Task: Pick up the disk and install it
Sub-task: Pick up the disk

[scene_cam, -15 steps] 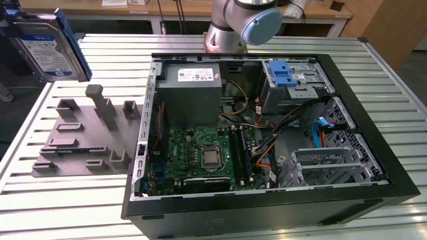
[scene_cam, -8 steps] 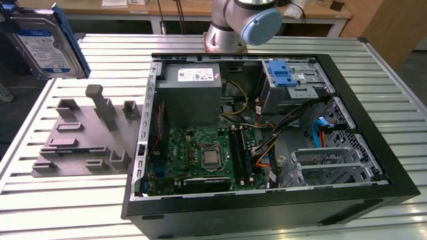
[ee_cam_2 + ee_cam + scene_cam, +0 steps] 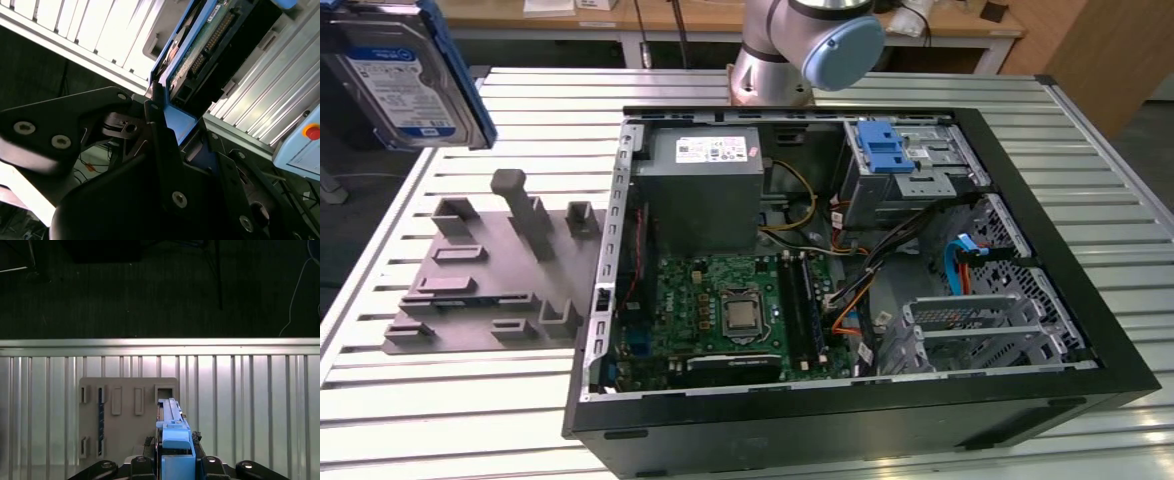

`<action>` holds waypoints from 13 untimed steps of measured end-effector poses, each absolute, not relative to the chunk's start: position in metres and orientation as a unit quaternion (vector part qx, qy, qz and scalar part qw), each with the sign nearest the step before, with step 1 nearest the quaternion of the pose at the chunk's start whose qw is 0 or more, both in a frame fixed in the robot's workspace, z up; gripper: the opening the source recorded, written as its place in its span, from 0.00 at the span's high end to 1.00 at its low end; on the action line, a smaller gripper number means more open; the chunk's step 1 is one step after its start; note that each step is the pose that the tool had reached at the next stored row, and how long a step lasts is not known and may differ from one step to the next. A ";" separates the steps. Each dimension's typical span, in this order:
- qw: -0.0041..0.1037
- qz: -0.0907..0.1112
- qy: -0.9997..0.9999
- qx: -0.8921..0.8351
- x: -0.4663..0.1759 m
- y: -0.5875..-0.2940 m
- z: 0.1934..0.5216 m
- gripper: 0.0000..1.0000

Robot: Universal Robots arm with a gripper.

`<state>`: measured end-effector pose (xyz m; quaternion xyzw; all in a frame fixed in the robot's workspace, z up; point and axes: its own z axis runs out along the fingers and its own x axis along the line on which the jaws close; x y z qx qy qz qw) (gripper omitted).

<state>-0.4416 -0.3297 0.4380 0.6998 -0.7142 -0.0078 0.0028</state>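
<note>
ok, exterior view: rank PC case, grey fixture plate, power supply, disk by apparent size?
1. PC case
2. grey fixture plate
3. power supply and disk: about alike. The disk seems nearer the camera and is cut off by the frame edge, so I won't rank them.

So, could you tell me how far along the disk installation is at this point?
Done: the pickup, since the disk hangs in the air above the grey fixture, at the exterior view's left. In hand: the end effector grips it by its blue bracket. Left: it is not yet inside the open computer case.
</note>
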 end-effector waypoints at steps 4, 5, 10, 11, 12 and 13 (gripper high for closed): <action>0.003 -0.008 -0.714 0.700 -0.442 -0.330 0.444 0.64; 0.003 -0.008 -0.714 0.700 -0.442 -0.330 0.446 0.64; 0.003 -0.008 -0.714 0.700 -0.442 -0.330 0.453 0.64; 0.003 -0.008 -0.714 0.700 -0.442 -0.330 0.454 0.64; 0.003 -0.008 -0.714 0.700 -0.442 -0.330 0.456 0.64; 0.003 -0.008 -0.714 0.700 -0.442 -0.330 0.457 0.64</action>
